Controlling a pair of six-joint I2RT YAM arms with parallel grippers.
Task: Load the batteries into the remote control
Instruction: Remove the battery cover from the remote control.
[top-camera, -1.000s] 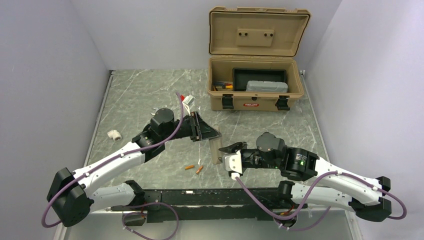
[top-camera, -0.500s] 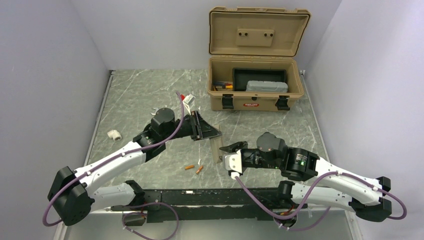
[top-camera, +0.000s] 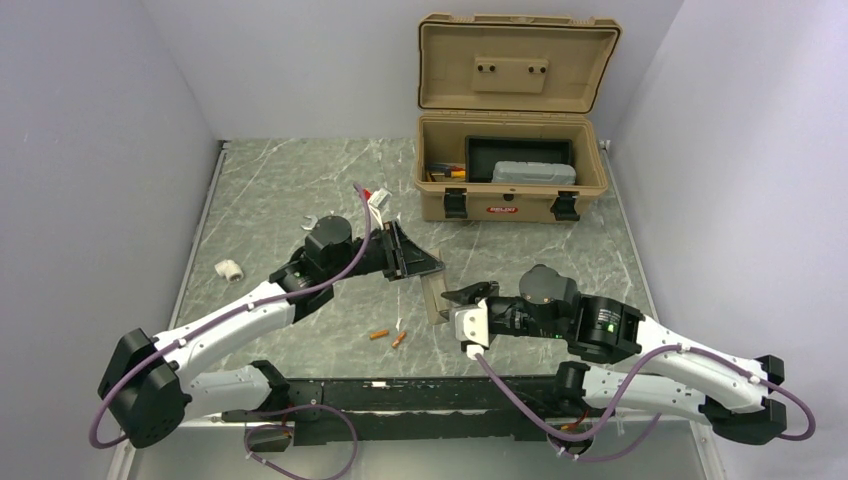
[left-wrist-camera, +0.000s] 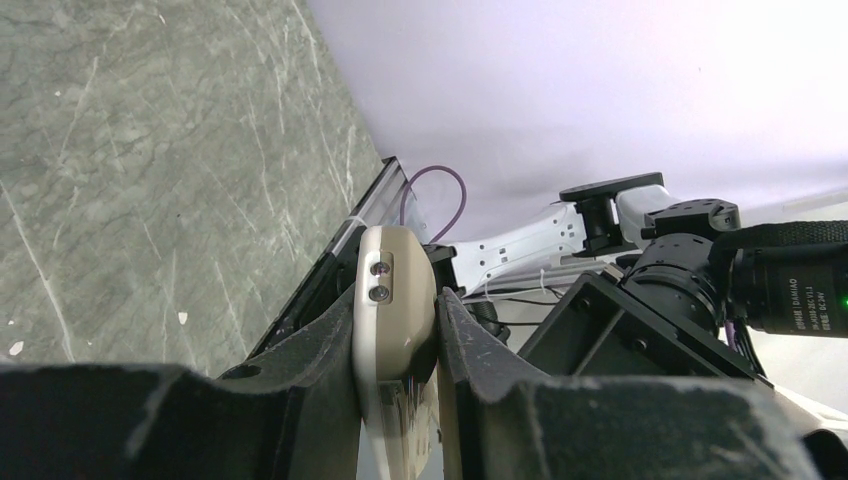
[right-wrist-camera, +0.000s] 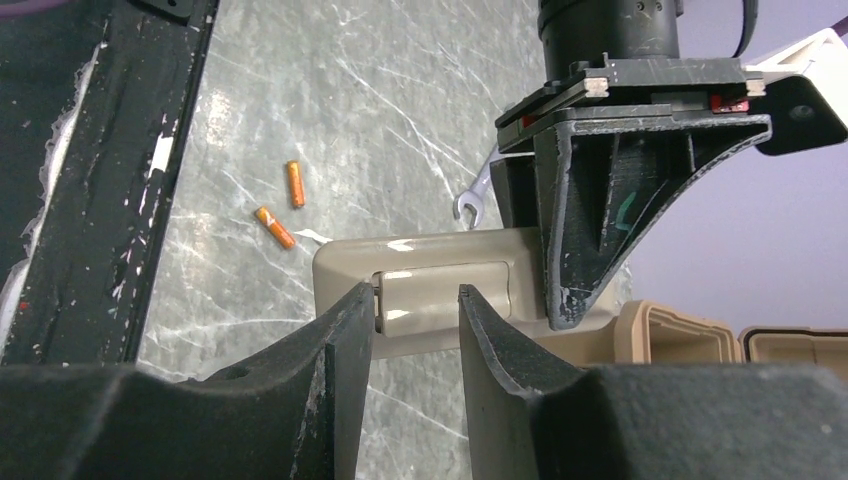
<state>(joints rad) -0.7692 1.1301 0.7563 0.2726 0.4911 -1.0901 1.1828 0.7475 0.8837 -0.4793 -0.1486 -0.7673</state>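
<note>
The remote control (top-camera: 434, 296) is held about level above the table, tan back toward my right arm. My left gripper (top-camera: 428, 268) is shut on its end nearer the toolbox; in the left wrist view both fingers press the remote control (left-wrist-camera: 395, 300). My right gripper (right-wrist-camera: 416, 295) is open. Its tips sit at the battery cover (right-wrist-camera: 440, 292) on the remote's back, one tip at the cover's left edge and one over its face. Whether they touch it I cannot tell. Two orange batteries (top-camera: 378, 335) (top-camera: 399, 339) lie on the table below, also in the right wrist view as batteries (right-wrist-camera: 294, 184) (right-wrist-camera: 274, 227).
An open tan toolbox (top-camera: 510, 190) stands at the back right. A silver wrench (top-camera: 312, 220) lies behind my left wrist, a white fitting (top-camera: 229, 269) at the left, and a white connector (top-camera: 376, 200) near the toolbox. The black rail (top-camera: 400, 392) runs along the near edge.
My right arm has edged slightly to the right and its jaws have narrowed a little. The left arm keeps holding the remote, barely shifted.
</note>
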